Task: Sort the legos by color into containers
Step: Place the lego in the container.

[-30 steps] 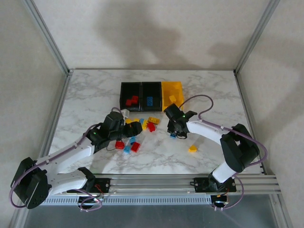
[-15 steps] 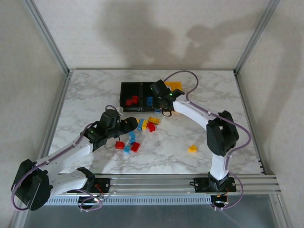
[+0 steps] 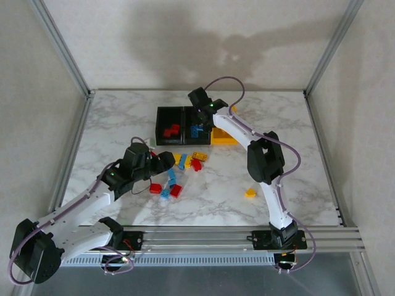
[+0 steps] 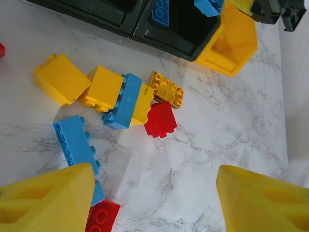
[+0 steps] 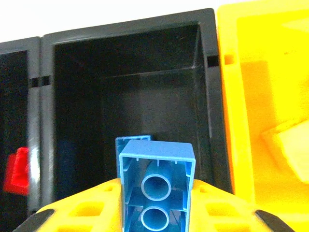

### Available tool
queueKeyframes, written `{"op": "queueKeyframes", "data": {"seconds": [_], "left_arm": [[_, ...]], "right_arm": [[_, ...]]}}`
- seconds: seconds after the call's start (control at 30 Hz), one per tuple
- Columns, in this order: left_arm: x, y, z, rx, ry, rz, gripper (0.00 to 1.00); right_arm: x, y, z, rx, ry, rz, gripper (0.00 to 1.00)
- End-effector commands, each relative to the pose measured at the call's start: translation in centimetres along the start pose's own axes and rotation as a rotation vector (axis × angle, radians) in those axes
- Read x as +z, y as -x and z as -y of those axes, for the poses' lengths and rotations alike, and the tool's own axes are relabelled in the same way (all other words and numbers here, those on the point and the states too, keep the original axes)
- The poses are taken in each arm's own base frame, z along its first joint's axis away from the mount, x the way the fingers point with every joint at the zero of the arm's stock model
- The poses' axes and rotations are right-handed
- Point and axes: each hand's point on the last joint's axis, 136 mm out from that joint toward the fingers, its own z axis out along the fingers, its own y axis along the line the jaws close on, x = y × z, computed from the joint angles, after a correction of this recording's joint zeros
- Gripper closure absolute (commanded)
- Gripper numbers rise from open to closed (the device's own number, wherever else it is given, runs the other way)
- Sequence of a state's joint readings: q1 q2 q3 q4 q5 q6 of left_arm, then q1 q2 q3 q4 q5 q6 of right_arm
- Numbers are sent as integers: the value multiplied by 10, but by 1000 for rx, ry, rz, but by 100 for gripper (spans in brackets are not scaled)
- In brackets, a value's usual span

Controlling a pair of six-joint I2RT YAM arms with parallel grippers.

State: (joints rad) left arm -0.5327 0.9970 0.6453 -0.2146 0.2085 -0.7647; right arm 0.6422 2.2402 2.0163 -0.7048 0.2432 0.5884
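- The right end effector [image 5: 157,205] pinches a small blue studded plastic brick [image 5: 157,166] by its sides, hollow underside facing the wrist camera, over the middle black open-topped plastic bin [image 5: 128,30].
- Release looks safest once the brick is centred between that bin's walls, away from the yellow plastic bin [image 5: 251,72] on one side and the left black bin [image 5: 19,96] with its red bricks [image 5: 17,171] on the other.
- Lowering a little first should limit bounce.
- The left end effector [image 4: 154,203] hangs spread and empty above loose yellow, blue and red bricks [image 4: 128,99] on the marble-patterned table [image 4: 217,135].
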Motion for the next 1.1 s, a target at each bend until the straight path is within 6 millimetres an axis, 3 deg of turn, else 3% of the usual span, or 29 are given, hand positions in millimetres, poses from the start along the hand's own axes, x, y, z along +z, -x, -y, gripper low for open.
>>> {"op": "queueKeyframes", "data": {"seconds": [0.0,0.47,0.73,1.07], "left_arm": [[-8,11,4,-18,5,33,32],[-4,10,1,-19,17,26,32],[-1,10,0,-19,21,24,32],[-3,10,1,-22,17,28,32]], "right_arm": [[5,3,6,-59,-59,6,69],[39,-10,11,-102,-106,-39,64],[40,-13,9,-109,-100,-41,61],[32,-10,-11,-143,-52,-8,66]]}}
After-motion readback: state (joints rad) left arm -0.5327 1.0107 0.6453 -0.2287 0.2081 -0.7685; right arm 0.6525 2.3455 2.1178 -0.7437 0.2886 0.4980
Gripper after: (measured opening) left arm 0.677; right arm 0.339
